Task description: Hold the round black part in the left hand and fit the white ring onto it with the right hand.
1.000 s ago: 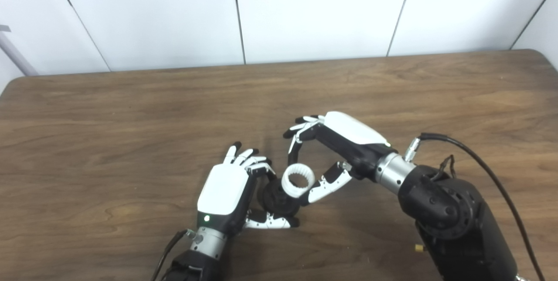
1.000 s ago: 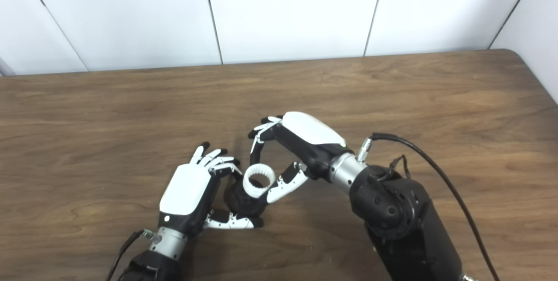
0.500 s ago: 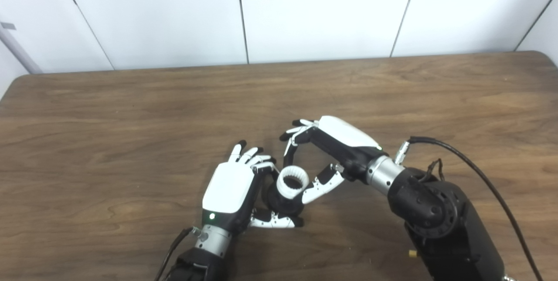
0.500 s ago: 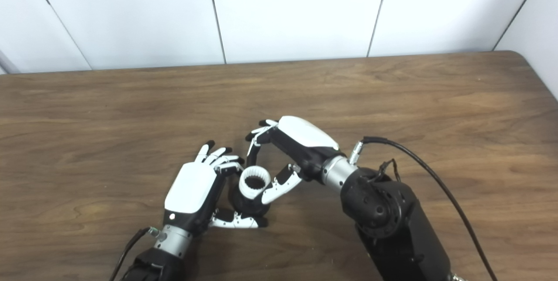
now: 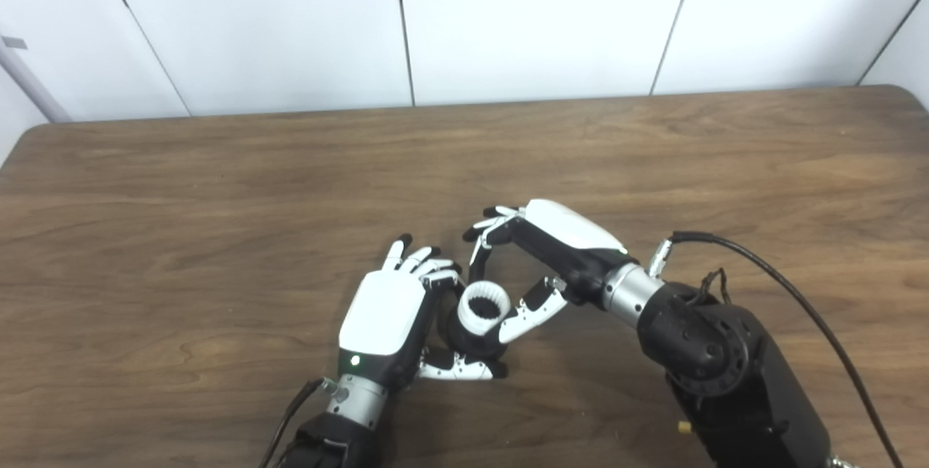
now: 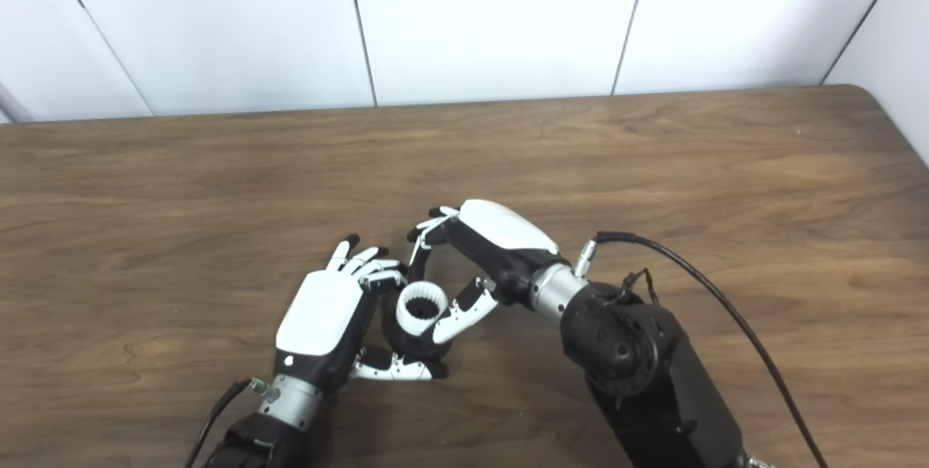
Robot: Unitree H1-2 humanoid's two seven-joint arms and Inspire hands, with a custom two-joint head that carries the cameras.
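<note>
My left hand [image 5: 385, 315] is shut on the round black part [image 5: 472, 336], gripping it between thumb and fingers just above the wooden table [image 5: 218, 185]. The white toothed ring [image 5: 485, 306] sits on top of the black part, tilted toward me. My right hand [image 5: 541, 257] is shut on the ring, pinching it between the thumb below and a finger above. The same shows in the right eye view, with the ring [image 6: 422, 308] on the black part [image 6: 414, 341]. Most of the black part is hidden by the ring and fingers.
The table's far edge meets a white panelled wall [image 5: 508, 18]. A black cable [image 5: 784, 294] loops from my right forearm over the table at the right.
The right hand has moved the ring down and left onto the top of the black part. The left hand has barely moved. The camera shifted slightly.
</note>
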